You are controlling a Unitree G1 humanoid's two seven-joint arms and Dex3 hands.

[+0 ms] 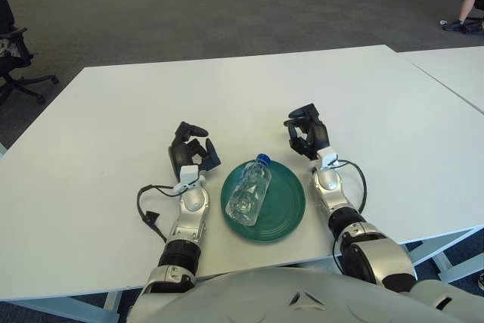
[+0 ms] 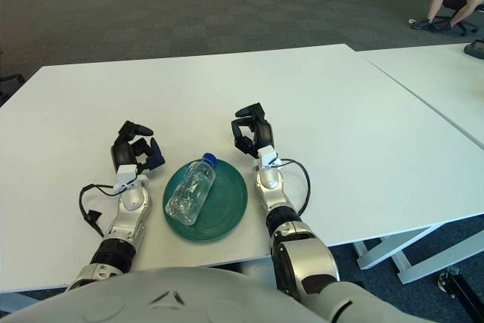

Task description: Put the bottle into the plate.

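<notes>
While bottle (image 1: 249, 191) lies on plate (image 1: 286, 209), white table (image 1: 113, 111), grey carpet (image 1: 121, 13), both hands empty, fingers loosely curled.

No legible text or labels

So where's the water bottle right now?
The bottle lies on its side in the green plate, near the table's front edge, between the left hand and right hand.

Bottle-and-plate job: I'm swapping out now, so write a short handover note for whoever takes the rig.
Left robot hand: empty, fingers relaxed, shows left of the plate.
Right robot hand: empty, fingers loosely curled, shows beyond the plate's right rim.
Clear plastic bottle, blue cap: lies on its side in the green plate, near the table's front edge.
Done: bottle is in the plate, released.
Left: apparently nothing.
</notes>
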